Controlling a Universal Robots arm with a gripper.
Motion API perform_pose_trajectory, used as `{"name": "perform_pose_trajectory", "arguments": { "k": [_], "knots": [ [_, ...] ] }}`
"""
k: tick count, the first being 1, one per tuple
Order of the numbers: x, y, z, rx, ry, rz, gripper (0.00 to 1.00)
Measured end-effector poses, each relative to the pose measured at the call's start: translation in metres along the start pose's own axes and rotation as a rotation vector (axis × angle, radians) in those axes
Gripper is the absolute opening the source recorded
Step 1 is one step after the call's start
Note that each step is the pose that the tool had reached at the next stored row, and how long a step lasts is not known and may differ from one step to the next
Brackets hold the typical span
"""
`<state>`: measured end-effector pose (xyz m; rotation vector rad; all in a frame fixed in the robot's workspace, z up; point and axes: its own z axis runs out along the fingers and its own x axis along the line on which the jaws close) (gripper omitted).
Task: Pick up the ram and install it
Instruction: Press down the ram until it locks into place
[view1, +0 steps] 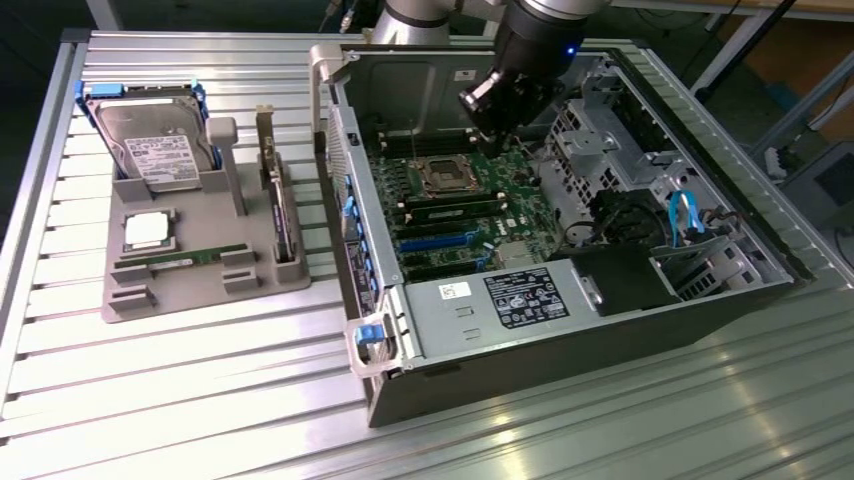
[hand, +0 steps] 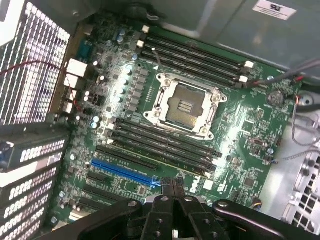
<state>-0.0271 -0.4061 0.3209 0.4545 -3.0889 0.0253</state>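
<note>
Slatted metal surface (view1: 200, 400) carries the open case (view1: 574, 330); my pincer (hand: 172, 187), fingers together, hovers over a seated ram (hand: 165, 161), so I judge 1 firm press remains.

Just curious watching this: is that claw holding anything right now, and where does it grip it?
Nothing: the gripper is shut and empty above the motherboard.

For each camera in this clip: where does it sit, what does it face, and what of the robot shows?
Exterior view: off the arm, high, looking down at the open computer case and parts holder; the arm shows, reaching into the case.
Wrist view: on the wrist, inside the case, facing the motherboard; the shut gripper shows.
Shared: the processor socket.
</note>
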Motion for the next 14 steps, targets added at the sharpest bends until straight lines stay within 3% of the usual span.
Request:
{"name": "perform_pose_trajectory", "arguments": {
  "k": [8,14],
  "knots": [
    [0.0,0.0,0.0,-0.0049,0.003,0.229,0.1],
    [0.0,0.0,0.0,-0.0053,0.0031,0.241,0.1]
  ]
}}
